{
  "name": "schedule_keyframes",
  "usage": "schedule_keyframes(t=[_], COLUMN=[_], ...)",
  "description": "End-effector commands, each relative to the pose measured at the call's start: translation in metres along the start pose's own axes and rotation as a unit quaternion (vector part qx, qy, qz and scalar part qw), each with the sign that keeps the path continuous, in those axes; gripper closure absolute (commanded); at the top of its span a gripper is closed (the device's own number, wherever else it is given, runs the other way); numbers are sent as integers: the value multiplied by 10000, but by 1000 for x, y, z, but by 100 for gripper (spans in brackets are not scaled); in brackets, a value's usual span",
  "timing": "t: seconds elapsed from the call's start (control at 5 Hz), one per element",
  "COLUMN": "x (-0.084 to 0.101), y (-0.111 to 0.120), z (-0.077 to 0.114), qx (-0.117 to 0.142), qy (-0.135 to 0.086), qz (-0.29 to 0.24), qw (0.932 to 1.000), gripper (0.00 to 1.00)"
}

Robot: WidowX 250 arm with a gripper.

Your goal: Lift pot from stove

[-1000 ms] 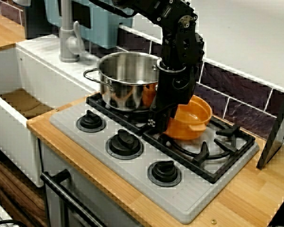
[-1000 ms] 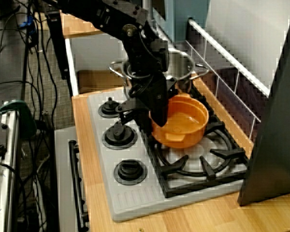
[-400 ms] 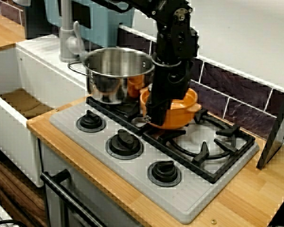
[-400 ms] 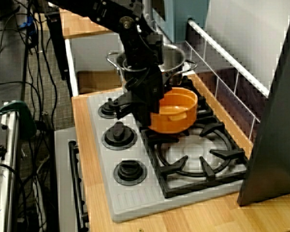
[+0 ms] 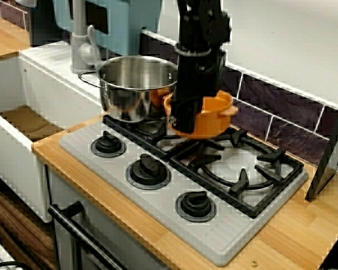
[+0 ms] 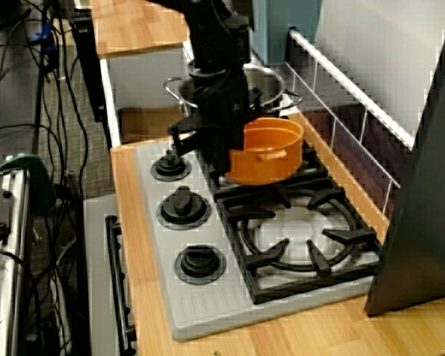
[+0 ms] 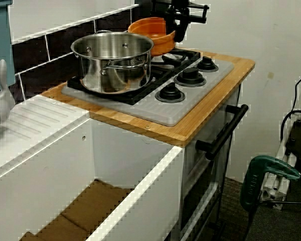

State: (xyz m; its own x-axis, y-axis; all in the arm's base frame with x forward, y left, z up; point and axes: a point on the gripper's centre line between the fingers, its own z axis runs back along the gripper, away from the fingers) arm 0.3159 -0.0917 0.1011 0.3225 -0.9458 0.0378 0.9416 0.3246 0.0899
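End effector (image 5: 179, 121) pinches the orange pot's (image 5: 207, 115) near rim, holding it level just above the stove (image 5: 158, 194) grates, so it clears the steel pot (image 5: 136, 84) close behind.

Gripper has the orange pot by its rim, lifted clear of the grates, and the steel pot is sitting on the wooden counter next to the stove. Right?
Not quite. The steel pot sits on the black burner grates of the stove, not on the wooden counter; the view from the sink side shows this. The rest holds: the gripper grips the orange pot at its rim, clear of the grates.
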Motion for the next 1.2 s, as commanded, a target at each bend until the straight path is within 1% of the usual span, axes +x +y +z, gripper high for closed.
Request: schedule_keyframes(t=[0.0, 0.4, 0.6, 0.8, 1.0], x=[3, 6, 8, 5, 1], y=[8, 1, -2, -2, 0], z=[39, 50, 57, 68, 75], qx=[53, -438, -364, -196, 99], qy=[-403, -655, -661, -678, -572], qz=[-566, -932, -1023, -1013, -951], qw=[9976, 9925, 9919, 9923, 9938], gripper=[100, 100, 100, 100, 100])
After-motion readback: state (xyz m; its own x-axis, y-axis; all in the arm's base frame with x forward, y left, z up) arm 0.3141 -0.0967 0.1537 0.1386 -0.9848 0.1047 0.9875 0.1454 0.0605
